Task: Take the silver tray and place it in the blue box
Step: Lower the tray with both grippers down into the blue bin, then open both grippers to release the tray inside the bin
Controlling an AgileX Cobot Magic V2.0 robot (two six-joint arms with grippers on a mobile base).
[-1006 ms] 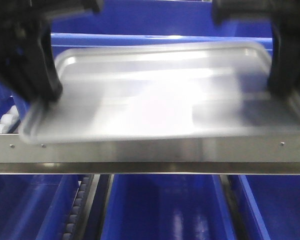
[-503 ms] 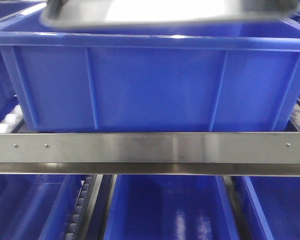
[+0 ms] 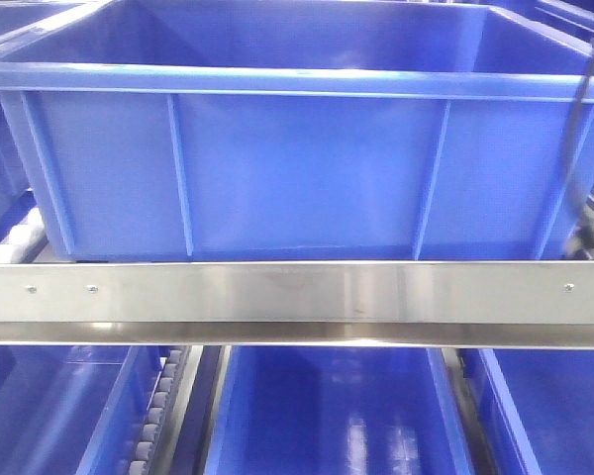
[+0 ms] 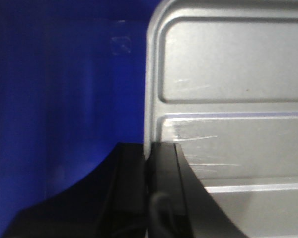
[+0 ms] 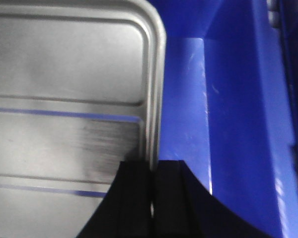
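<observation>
The blue box (image 3: 297, 168) fills the front view, its ribbed near wall facing me; neither gripper nor the tray shows there. In the left wrist view the silver tray (image 4: 233, 64), ridged across its floor, hangs over the blue box's inside (image 4: 64, 99), and my left gripper (image 4: 149, 148) is shut on the tray's left rim. The right wrist view has the silver tray (image 5: 64, 64) on the left, with my right gripper (image 5: 151, 166) shut on its right rim. The blue box's floor and wall (image 5: 238, 124) lie just right of that rim.
A steel rail (image 3: 297, 297) runs across in front of the box. Below it stand more blue crates (image 3: 327, 416) and a strip of rollers (image 3: 153, 416). A dark cable (image 3: 579, 109) hangs at the right edge.
The tray, held up close to the front camera a second ago, has risen and passed out of that view over the box rim. Both arms left that view with it.
</observation>
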